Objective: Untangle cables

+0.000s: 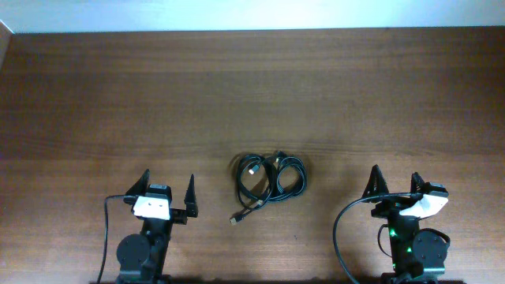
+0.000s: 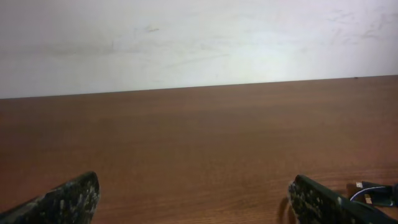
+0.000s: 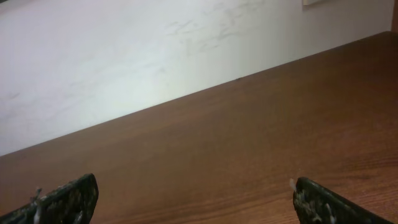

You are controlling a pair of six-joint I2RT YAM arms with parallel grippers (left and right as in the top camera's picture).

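Note:
The cables (image 1: 268,180) lie as one tangled bundle of thin black coils at the table's middle, with a silver plug inside the coil and another plug end trailing to the lower left (image 1: 236,218). My left gripper (image 1: 167,188) is open and empty, left of the bundle and apart from it. My right gripper (image 1: 394,181) is open and empty, right of the bundle. In the left wrist view a plug end of the cables (image 2: 372,193) shows at the far right, beyond the open fingers (image 2: 193,193). The right wrist view shows open fingers (image 3: 193,190) over bare wood.
The brown wooden table (image 1: 252,95) runs back to a white wall (image 2: 199,43). Thicker black arm cables loop beside the left base (image 1: 107,229) and the right base (image 1: 339,229) near the front edge.

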